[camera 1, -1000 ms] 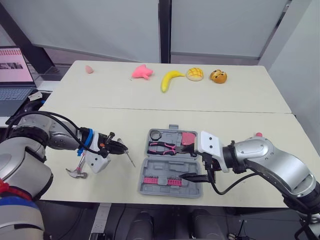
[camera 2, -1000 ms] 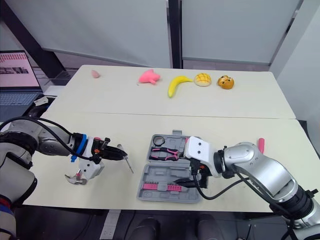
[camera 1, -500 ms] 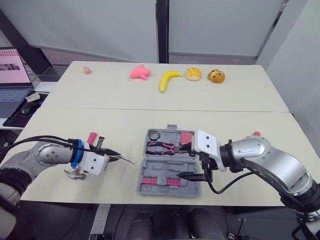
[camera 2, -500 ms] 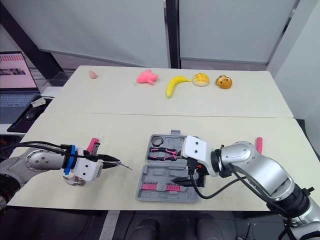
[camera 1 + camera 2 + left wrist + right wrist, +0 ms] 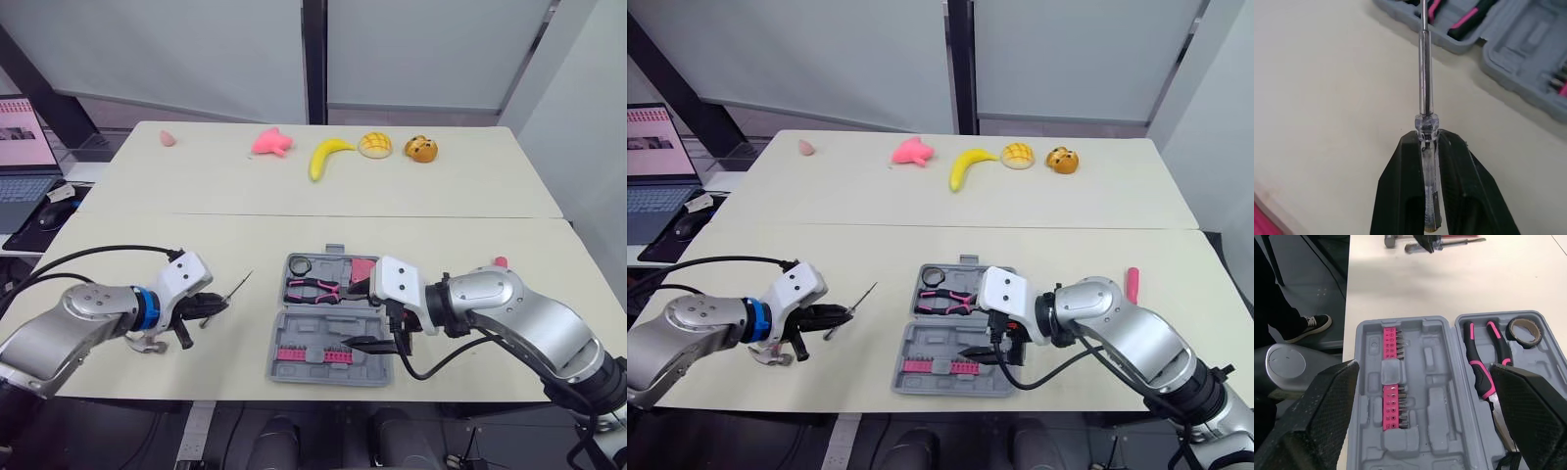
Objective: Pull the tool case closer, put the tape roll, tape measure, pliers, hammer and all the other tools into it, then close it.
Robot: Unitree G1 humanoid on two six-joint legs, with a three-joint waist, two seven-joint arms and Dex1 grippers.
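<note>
The grey tool case [image 5: 331,333] lies open near the table's front edge. In it are a tape roll [image 5: 302,264], pink-handled pliers [image 5: 1484,363], a pink tape measure [image 5: 364,268] and a row of pink bits [image 5: 1393,382]. My right gripper [image 5: 365,314] hovers open over the case's right side, empty. Left of the case, my left gripper [image 5: 1428,140] is shut on a clear-handled screwdriver [image 5: 1423,93], its shaft pointing at the case. The hammer [image 5: 147,342] lies on the table under my left arm. A pink-handled item [image 5: 1133,283] lies at the right, behind my right arm.
Along the far edge sit a small pink piece [image 5: 168,138], a pink toy [image 5: 271,142], a banana [image 5: 326,157], a bun [image 5: 375,145] and a brown bear-face toy [image 5: 422,149]. A laptop [image 5: 18,127] stands off the table's left.
My left gripper has turned the screwdriver, so its tip now points up and right toward the case instead of down and right. The right gripper has stayed over the case.
</note>
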